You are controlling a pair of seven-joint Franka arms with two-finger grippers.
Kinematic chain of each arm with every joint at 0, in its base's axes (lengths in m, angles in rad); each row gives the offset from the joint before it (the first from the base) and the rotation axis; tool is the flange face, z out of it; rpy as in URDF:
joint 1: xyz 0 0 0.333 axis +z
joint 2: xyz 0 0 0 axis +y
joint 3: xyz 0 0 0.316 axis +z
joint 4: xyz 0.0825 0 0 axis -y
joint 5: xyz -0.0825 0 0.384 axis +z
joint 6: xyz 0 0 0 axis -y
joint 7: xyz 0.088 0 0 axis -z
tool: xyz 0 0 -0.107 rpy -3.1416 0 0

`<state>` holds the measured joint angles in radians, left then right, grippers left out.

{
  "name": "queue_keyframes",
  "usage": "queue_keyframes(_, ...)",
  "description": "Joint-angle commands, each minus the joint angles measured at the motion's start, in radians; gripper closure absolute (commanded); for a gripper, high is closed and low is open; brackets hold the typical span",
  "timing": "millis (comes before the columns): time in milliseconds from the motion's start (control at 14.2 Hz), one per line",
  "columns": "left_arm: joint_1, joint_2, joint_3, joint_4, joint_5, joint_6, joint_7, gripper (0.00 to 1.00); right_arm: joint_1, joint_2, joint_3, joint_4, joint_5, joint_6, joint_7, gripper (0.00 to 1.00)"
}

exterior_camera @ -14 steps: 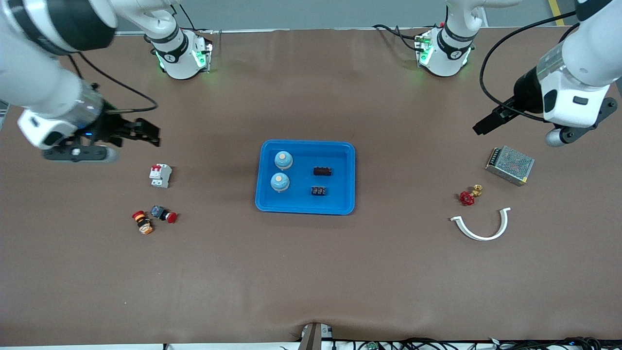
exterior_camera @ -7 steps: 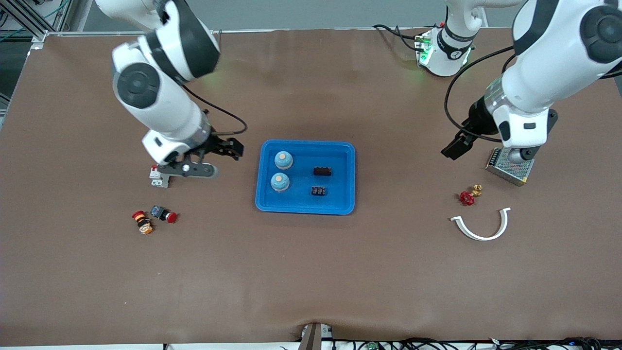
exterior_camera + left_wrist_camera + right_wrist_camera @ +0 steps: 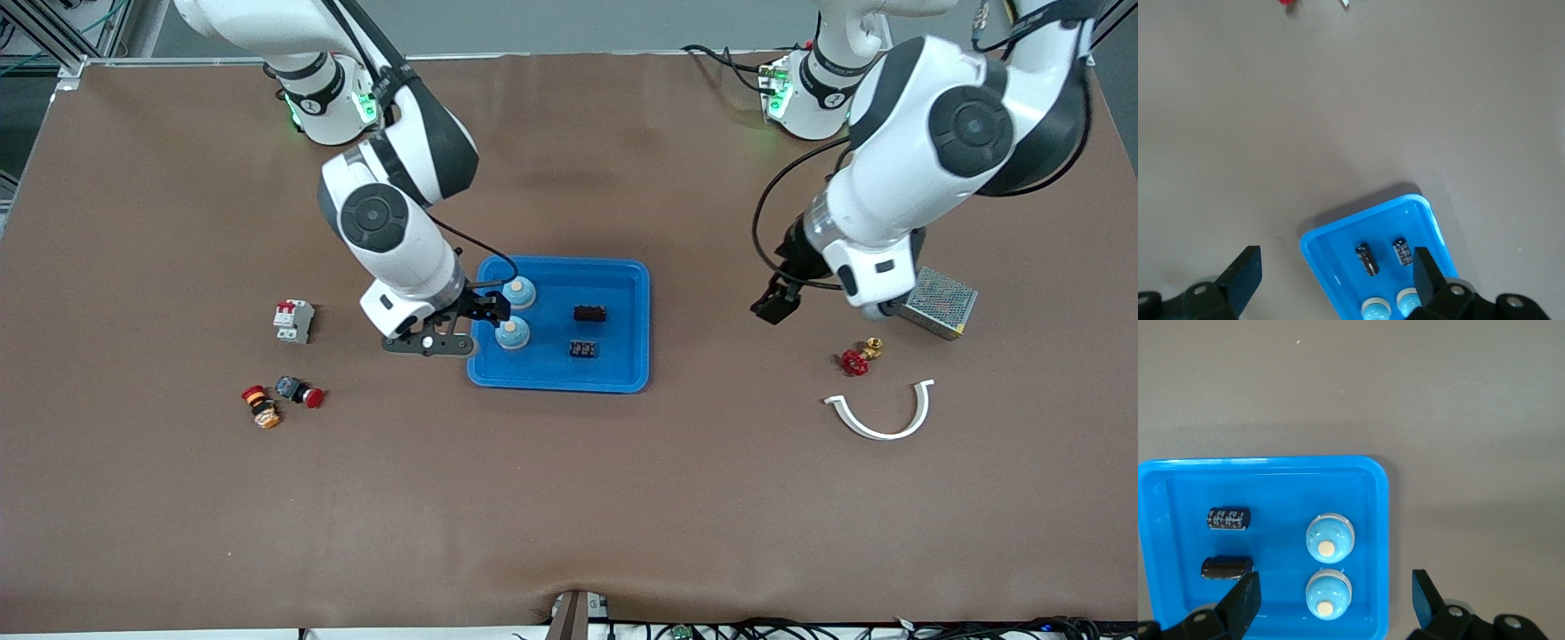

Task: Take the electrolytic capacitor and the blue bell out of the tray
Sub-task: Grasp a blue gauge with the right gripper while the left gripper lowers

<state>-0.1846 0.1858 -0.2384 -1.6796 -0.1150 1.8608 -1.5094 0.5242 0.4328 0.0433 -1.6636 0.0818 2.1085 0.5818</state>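
Note:
A blue tray [image 3: 560, 384] in the middle of the table holds two light-blue dome bells [image 3: 518, 290] [image 3: 513, 334] and two dark capacitors [image 3: 590, 313] [image 3: 582, 349]. My right gripper [image 3: 487, 311] hangs open over the tray's rim at the right arm's end, beside the bells. In the right wrist view the bells [image 3: 1330, 539] [image 3: 1328, 593] lie between its spread fingers [image 3: 1241, 603], and the capacitors [image 3: 1229, 518] [image 3: 1227, 567] lie off to one side. My left gripper [image 3: 772, 305] is open and empty over bare table, between the tray and a mesh box. Its wrist view shows the tray [image 3: 1310, 252] and capacitors [image 3: 1367, 259].
Toward the right arm's end lie a white circuit breaker [image 3: 293, 321] and two push buttons [image 3: 299, 392] [image 3: 260, 407]. Toward the left arm's end lie a metal mesh box [image 3: 933, 302], a red-handled valve [image 3: 858, 357] and a white curved piece [image 3: 880, 411].
Both arms have swung in from the table's ends toward the tray. The right gripper has reached the tray's rim by the bells; the left gripper has come closer to the tray. Both stay open.

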Motion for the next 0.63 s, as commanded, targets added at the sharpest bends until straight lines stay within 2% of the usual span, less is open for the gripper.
queue_keyframes(0,-0.018,0.03,-0.002,0.006,0.0,0.052,-0.087,0.0,0.02,0.03,-0.013,-0.002,-0.004,0.028,0.017,0.0)
queue_keyframes(281,-0.087,0.102,0.001,0.009,0.003,0.124,-0.193,0.0,0.025,0.073,-0.013,-0.001,-0.007,0.053,0.015,0.0)
queue_keyframes(562,-0.15,0.213,-0.001,0.062,0.089,0.146,-0.354,0.0,0.026,0.113,-0.013,-0.001,-0.007,0.076,0.015,0.0)
